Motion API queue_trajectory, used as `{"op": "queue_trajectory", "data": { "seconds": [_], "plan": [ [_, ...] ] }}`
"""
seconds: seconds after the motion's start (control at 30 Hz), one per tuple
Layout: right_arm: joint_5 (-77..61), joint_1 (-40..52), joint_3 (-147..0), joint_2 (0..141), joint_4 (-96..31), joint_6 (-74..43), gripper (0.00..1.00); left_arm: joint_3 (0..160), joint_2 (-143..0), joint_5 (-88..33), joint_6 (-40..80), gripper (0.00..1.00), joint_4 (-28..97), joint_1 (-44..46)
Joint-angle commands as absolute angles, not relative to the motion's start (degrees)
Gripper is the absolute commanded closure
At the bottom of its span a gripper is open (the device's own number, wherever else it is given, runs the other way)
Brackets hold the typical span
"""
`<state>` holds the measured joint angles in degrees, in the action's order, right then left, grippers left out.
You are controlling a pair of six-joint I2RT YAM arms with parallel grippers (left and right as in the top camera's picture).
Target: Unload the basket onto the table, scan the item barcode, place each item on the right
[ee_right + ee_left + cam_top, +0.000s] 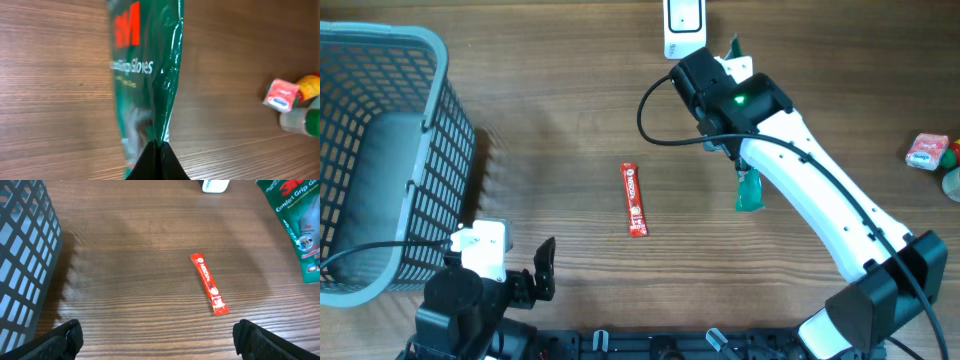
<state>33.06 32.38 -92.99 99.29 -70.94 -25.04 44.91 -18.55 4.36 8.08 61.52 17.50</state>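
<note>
Brown wood-grain tabletop (pixel 550 110), and the right gripper (pixel 157 150) is clamped on the green plastic 3M glove packet (pixel 145 75), which hangs from its black fingertips above the wood.

Jaws pinched tight on the packet's edge there, printed face turned left in the wrist view. Just beyond the gripper, the white plastic scanner (pixel 683 25) sits at the table's far edge, near but apart from the packet. Out right, a small pink-and-white wrapped packet (pixel 926 151) lies by the table's right edge, well apart. Plenty of bare wood in the middle, with only the slim red sachet stick (pixel 635 199) lying there. Down at the near left, the left gripper (pixel 157 330) stands spread wide, gripping nothing, beside the grey plastic mesh basket (pixel 450 150) at the left edge.
</note>
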Motion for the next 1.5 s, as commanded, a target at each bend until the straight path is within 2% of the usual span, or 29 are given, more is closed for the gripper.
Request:
{"op": "queue_trajectory", "data": {
  "seconds": [0.0, 0.1, 0.2, 0.4, 0.5, 0.63, 0.87, 1.0, 1.17, 1.47],
  "plan": [
    [36.75, 34.46, -92.23, 98.1, -70.57, -24.01, 0.95, 45.34, -18.55, 3.88, 8.4, 0.0, 61.39, 17.23],
    [35.92, 37.3, -90.76, 99.7, -68.97, -24.03, 0.95, 45.34, -18.55, 3.88, 8.4, 0.0, 61.39, 17.23],
    [44.53, 40.03, -89.49, 102.52, -70.06, -26.7, 0.96, 45.34, -18.55, 3.88, 8.38, 0.0, 61.39, 17.23],
    [49.54, 40.12, -89.49, 105.3, -74.28, -31.24, 0.96, 45.34, -18.55, 3.88, 8.4, 0.0, 61.39, 17.23],
    [57.93, 39.13, -89.49, 105.91, -80.84, -40.07, 0.96, 45.34, -18.55, 3.88, 8.4, 0.0, 61.39, 17.23],
    [46.76, 37.87, -89.49, 106.45, -78.02, -36.27, 0.96, 45.34, -18.55, 3.88, 8.4, 0.0, 61.39, 17.23],
    [46.81, 41.04, -89.47, 116.18, -77.25, -36.07, 0.96, 45.34, -18.55, 3.88, 8.4, 0.0, 61.39, 17.23],
    [45.3, 46.3, -89.49, 121.58, -77.36, -36.67, 0.96, 45.34, -18.55, 3.88, 8.4, 0.0, 61.39, 17.23],
    [35.53, 53.6, -89.52, 121.95, -69.91, -37.47, 0.96, 45.34, -18.55, 3.88, 8.4, 0.0, 61.39, 17.23],
    [28.23, 51.77, -92.12, 121.6, -67.92, -37.71, 0.96, 45.34, -18.55, 3.88, 8.4, 0.0, 61.39, 17.23]
  ]
}}
